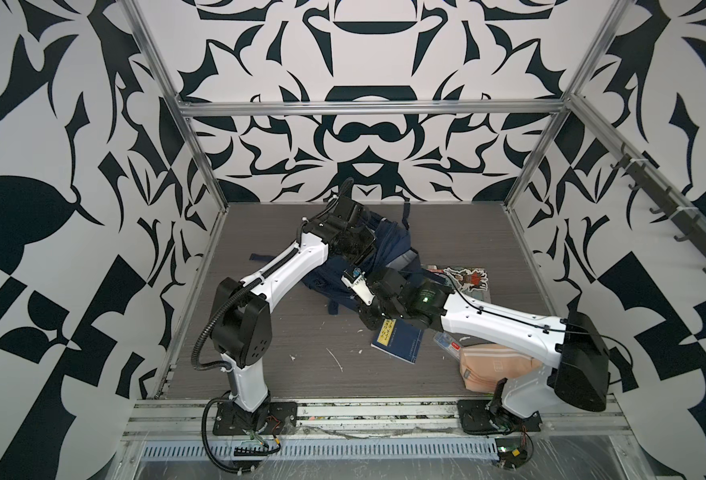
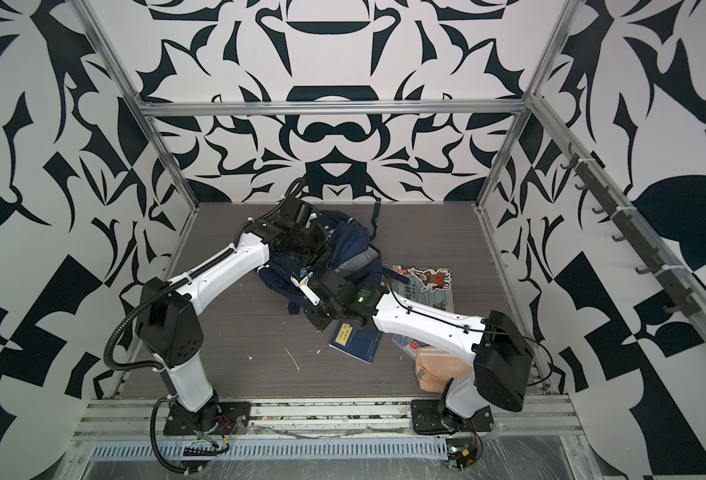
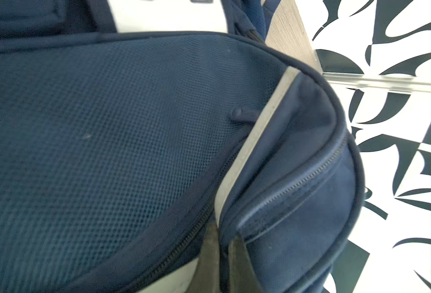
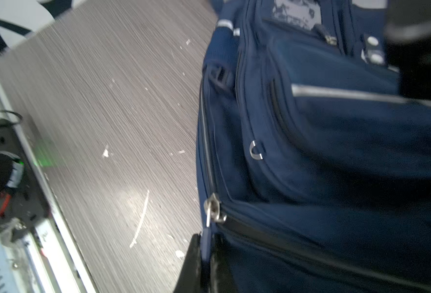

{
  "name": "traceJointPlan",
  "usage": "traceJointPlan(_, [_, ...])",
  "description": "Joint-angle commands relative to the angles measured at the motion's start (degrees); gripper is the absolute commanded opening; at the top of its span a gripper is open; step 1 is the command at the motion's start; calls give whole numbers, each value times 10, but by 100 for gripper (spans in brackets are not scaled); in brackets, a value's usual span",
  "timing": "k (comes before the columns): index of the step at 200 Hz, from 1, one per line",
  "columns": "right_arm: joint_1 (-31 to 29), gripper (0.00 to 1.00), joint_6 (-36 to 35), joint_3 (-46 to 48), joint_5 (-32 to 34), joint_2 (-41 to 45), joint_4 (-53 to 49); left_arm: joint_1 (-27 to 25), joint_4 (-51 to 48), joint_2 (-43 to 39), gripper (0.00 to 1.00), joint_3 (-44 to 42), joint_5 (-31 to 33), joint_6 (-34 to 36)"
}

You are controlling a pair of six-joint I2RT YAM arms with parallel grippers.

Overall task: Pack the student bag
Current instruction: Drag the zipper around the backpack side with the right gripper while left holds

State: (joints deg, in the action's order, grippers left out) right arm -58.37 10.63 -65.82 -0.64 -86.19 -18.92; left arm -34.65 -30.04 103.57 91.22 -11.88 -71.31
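Toward the table's (image 1: 309,374) back-middle lies the crumpled student bag (image 1: 388,245). I see my left gripper (image 3: 222,248) clenched on its grey-striped edge and my right gripper (image 4: 206,243) pinching its zip seam. Further right lie a blue notebook (image 1: 397,343) and a peach pouch (image 1: 492,365).

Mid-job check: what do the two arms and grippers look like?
White shell links, black joint housings on both. The left arm carries a black corrugated conduit; the right arm has a thin black cable and a green light. The left gripper and right gripper show dark fingers.
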Motion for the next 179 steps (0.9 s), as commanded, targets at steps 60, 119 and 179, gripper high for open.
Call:
traceJointPlan(60, [-30, 0, 37, -8, -28, 18, 25, 0, 199, -32, 0, -43, 18, -92])
traceJointPlan(119, [-33, 0, 1, 59, -30, -25, 211, -17, 285, 16, 0, -8, 24, -164])
traceJointPlan(179, [-29, 0, 60, 30, -53, -115, 298, -40, 313, 24, 0, -2, 28, -205])
